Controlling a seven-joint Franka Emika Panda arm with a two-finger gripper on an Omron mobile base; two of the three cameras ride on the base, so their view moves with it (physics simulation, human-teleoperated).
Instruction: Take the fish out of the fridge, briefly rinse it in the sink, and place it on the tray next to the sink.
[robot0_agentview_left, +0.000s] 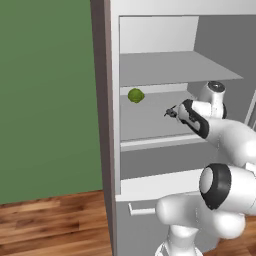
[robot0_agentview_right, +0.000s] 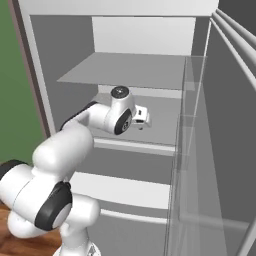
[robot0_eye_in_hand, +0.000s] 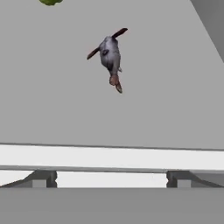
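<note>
Reaching into the fridge over its middle shelf, the bent arm holds the tool spread wide and empty, short of the fish lying beside a green ball. No writing is legible.

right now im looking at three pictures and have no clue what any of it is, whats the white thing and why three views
The white thing is a robot arm reaching into an open fridge. Two pictures come from cameras on its base, behind it to its left and right. The third is from a camera on its hand, looking along the gripper, whose jaws stand open and hold nothing. On the middle shelf lie a small grey fish, just ahead of the gripper, and a round green item farther back. The fish is what it is meant to pick up.
</note>
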